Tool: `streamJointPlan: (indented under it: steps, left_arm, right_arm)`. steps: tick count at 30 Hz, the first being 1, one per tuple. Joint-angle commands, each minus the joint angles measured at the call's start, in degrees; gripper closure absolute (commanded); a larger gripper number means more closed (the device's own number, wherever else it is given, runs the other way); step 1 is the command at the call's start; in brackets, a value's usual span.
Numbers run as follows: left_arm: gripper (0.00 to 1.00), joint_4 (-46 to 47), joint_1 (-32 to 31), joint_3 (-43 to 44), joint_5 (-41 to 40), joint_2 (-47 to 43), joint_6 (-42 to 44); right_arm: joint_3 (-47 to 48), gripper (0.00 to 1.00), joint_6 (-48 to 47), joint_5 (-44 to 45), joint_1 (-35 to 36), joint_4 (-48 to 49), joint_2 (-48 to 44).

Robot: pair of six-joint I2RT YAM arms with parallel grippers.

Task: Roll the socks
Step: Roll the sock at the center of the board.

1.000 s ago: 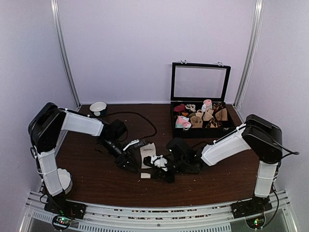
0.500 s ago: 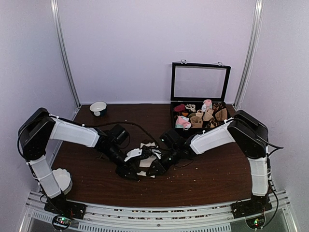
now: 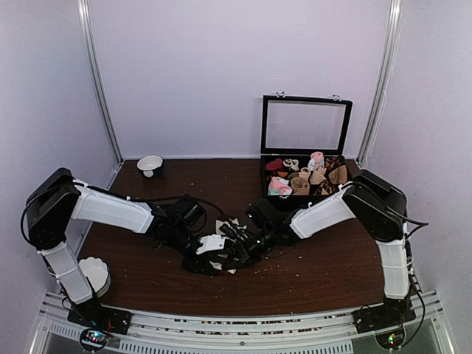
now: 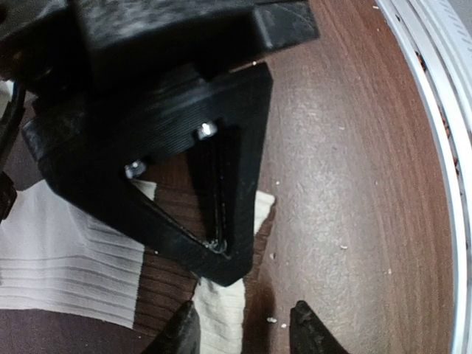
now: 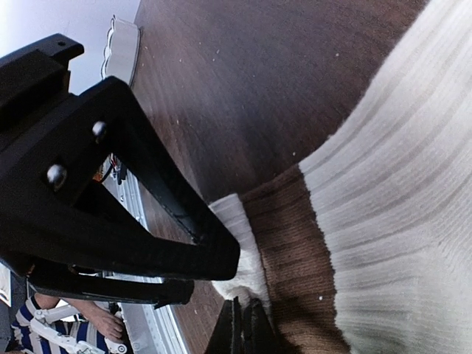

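A white ribbed sock (image 5: 398,192) with a brown band and a small white end lies flat on the dark wood table, seen in the top view as pale cloth (image 3: 223,230) between the two arms. My right gripper (image 5: 245,328) is shut, its fingertips pinching the sock's white end (image 5: 240,258). My left gripper (image 4: 243,332) faces it from the left with its jaws apart. The same white end (image 4: 220,313) lies between them, close to the left finger (image 4: 181,333). The right gripper's black body (image 4: 221,147) fills that view. In the top view the left gripper (image 3: 203,262) and the right gripper (image 3: 237,254) nearly touch.
A black box (image 3: 306,198) with its glass lid up stands at the back right, holding several rolled socks. A small white bowl (image 3: 150,164) sits at the back left and a white dish (image 3: 94,274) by the left arm's base. Crumbs dot the table.
Both arms have closed in on the sock from either side. The right gripper has travelled left, the left gripper has come right, and its jaws have narrowed. The sock still lies flat in nearly the same place.
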Motion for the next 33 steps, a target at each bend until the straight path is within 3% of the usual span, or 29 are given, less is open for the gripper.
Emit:
streamJointPlan:
  steps: [1, 6, 10, 12, 14, 19, 26, 31, 32, 33]
  left_arm:
    - [0.61, 0.6, -0.7, 1.0, -2.7, 1.2, 2.6]
    - [0.68, -0.5, -0.8, 1.6, -3.7, 2.8, 3.8]
    - [0.92, -3.1, -0.9, 4.2, -3.2, 5.2, 3.1]
    - [0.99, -4.9, -0.8, 5.4, -1.6, 6.7, 2.3]
    - [1.0, -6.2, -0.8, 6.3, 0.0, 8.2, 1.5]
    - [1.0, -11.1, 0.0, 9.2, 3.8, 12.5, -1.2]
    - [1.0, -15.9, 3.6, 13.1, 11.5, 15.8, -5.0]
    - [1.0, -20.6, 4.5, 17.0, 17.2, 20.6, -6.4]
    - [1.0, -21.4, 4.5, 17.8, 18.1, 21.3, -6.6]
    - [1.0, -22.3, 4.6, 18.6, 19.1, 22.1, -6.7]
  right_arm:
    - [-1.2, 1.0, 3.3, 2.0, 0.0, -3.3, 3.0]
    - [-1.3, 1.0, 4.5, 1.2, 0.0, -2.8, 3.1]
    - [-2.2, 1.0, 4.8, 1.2, -0.1, -1.8, 2.1]
    - [-3.1, 0.93, 4.3, 2.5, -0.3, -1.7, 0.7]
    - [-4.9, 0.82, 3.6, 3.8, -0.6, -0.8, -0.7]
    - [-9.1, 0.7, 2.1, 6.9, -2.0, 0.9, -4.4]
    - [-21.8, 0.67, 2.7, 11.9, -3.5, 12.7, -14.0]
    - [-29.8, 0.56, 1.4, 17.1, -3.1, 20.2, -21.6]
    - [-30.8, 0.53, 0.1, 18.6, -2.8, 19.9, -23.1]
    - [-31.5, 0.43, -1.4, 20.2, -2.8, 19.4, -24.6]
